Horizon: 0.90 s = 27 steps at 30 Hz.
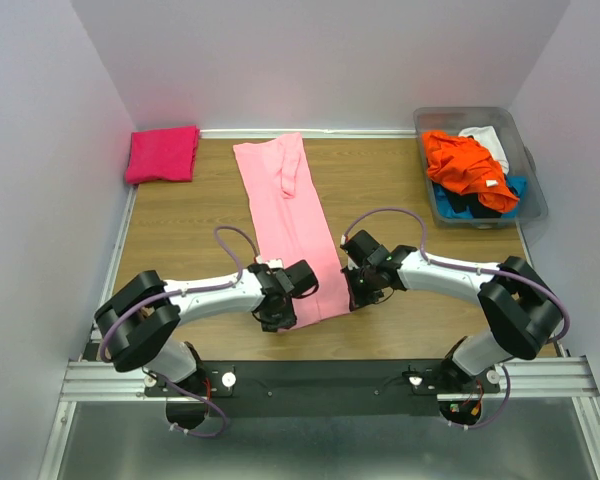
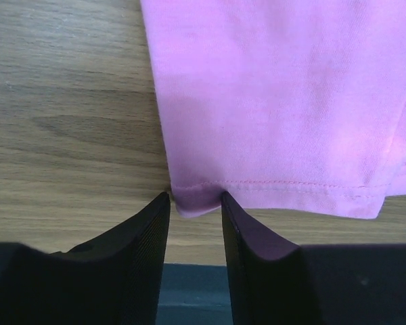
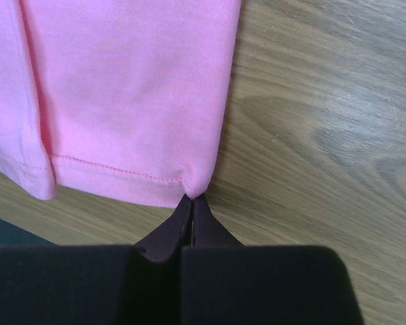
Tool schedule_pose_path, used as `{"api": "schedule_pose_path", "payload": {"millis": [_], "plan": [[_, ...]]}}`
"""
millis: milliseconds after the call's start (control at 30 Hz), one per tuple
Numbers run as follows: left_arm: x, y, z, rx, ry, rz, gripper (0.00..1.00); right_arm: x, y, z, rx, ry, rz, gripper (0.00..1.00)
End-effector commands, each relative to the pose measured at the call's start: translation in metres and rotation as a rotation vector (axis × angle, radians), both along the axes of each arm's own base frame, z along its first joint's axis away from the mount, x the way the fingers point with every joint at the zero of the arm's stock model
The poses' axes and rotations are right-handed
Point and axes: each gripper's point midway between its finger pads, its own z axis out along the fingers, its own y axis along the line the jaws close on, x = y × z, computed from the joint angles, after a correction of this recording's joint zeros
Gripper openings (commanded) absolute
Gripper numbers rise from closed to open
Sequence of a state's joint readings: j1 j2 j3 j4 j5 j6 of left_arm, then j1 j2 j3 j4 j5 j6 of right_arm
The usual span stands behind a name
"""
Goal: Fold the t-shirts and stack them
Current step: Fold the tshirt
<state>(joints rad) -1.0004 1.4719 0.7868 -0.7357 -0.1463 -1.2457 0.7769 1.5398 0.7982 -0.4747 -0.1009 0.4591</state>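
Note:
A light pink t-shirt [image 1: 290,215] lies folded into a long strip down the middle of the wooden table. My left gripper [image 1: 278,308] is open at the strip's near left corner. In the left wrist view the hem corner [image 2: 196,200] sits between the two fingertips of the gripper [image 2: 195,198]. My right gripper [image 1: 358,290] is shut on the near right hem corner. The right wrist view shows the gripper [image 3: 192,198] pinching the pink cloth [image 3: 128,88]. A hot-pink t-shirt [image 1: 162,154] lies folded at the far left corner.
A clear plastic bin [image 1: 536,195] at the far right holds an orange shirt [image 1: 465,165], a white one [image 1: 488,140], a blue one [image 1: 516,186] and a black one [image 1: 462,205]. White walls close the table's back and sides. A black rail [image 1: 320,378] runs along the near edge.

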Motion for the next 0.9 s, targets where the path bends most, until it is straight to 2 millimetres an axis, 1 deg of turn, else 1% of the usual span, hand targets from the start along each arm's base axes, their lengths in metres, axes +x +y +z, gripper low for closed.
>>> {"api": "schedule_pose_path", "payload": {"millis": [0, 33, 100, 133, 167, 267, 300, 333, 400, 433, 467, 533, 600, 633, 667, 700, 767, 800, 833, 867], "plan": [[-0.005, 0.008, -0.019, 0.079, 0.014, -0.021, 0.43, -0.023, -0.030, -0.029, -0.120, 0.074, 0.019, 0.01], [-0.006, 0.009, -0.022, 0.091, 0.024, -0.027, 0.41, -0.022, -0.030, -0.029, -0.121, 0.074, 0.017, 0.01], [-0.008, 0.009, -0.024, 0.100, 0.032, -0.042, 0.35, -0.023, -0.029, -0.029, -0.120, 0.078, 0.015, 0.01], [-0.009, 0.010, -0.024, 0.103, 0.034, -0.046, 0.27, -0.023, -0.030, -0.029, -0.121, 0.081, 0.014, 0.01], [-0.010, 0.011, -0.024, 0.104, 0.036, -0.048, 0.23, -0.023, -0.029, -0.029, -0.119, 0.081, 0.016, 0.01], [-0.015, 0.014, -0.022, 0.095, 0.048, -0.055, 0.03, -0.026, -0.028, -0.026, -0.110, 0.092, 0.015, 0.01], [-0.018, 0.014, -0.020, 0.089, 0.054, -0.062, 0.00, -0.028, -0.028, -0.024, -0.105, 0.103, 0.018, 0.01], [-0.024, 0.013, -0.016, 0.069, 0.068, -0.075, 0.00, -0.031, -0.029, -0.023, -0.104, 0.112, 0.021, 0.01], [-0.034, 0.016, -0.011, 0.056, 0.087, -0.095, 0.00, -0.042, -0.035, -0.021, -0.117, 0.152, 0.029, 0.01], [-0.044, 0.015, -0.006, 0.037, 0.109, -0.123, 0.00, -0.047, -0.035, -0.017, -0.109, 0.167, 0.035, 0.01], [-0.049, 0.017, -0.004, 0.029, 0.119, -0.137, 0.00, -0.054, -0.041, -0.015, -0.123, 0.193, 0.035, 0.01], [-0.057, 0.014, 0.004, -0.007, 0.131, -0.177, 0.00, -0.060, -0.044, -0.011, -0.128, 0.211, 0.043, 0.01], [-0.056, 0.012, 0.010, -0.025, 0.123, -0.193, 0.00, -0.062, -0.047, -0.006, -0.149, 0.229, 0.043, 0.01], [-0.055, 0.010, 0.014, -0.033, 0.112, -0.205, 0.00, -0.060, -0.048, -0.004, -0.161, 0.221, 0.043, 0.01], [-0.048, 0.004, 0.019, -0.057, 0.087, -0.217, 0.00, -0.049, -0.046, 0.004, -0.173, 0.185, 0.037, 0.01], [-0.045, 0.005, 0.020, -0.058, 0.083, -0.221, 0.00, -0.042, -0.044, 0.009, -0.177, 0.159, 0.032, 0.01], [-0.032, 0.000, 0.025, -0.090, 0.047, -0.218, 0.00, -0.028, -0.038, 0.021, -0.174, 0.114, 0.025, 0.01], [-0.021, 0.001, 0.029, -0.096, 0.026, -0.209, 0.00, -0.014, -0.028, 0.033, -0.155, 0.071, 0.019, 0.01], [-0.012, 0.003, 0.033, -0.092, 0.002, -0.201, 0.00, -0.006, -0.022, 0.039, -0.143, 0.053, 0.021, 0.01], [-0.003, 0.000, 0.041, -0.102, -0.026, -0.200, 0.00, -0.002, -0.019, 0.044, -0.141, 0.049, 0.020, 0.01]]}}
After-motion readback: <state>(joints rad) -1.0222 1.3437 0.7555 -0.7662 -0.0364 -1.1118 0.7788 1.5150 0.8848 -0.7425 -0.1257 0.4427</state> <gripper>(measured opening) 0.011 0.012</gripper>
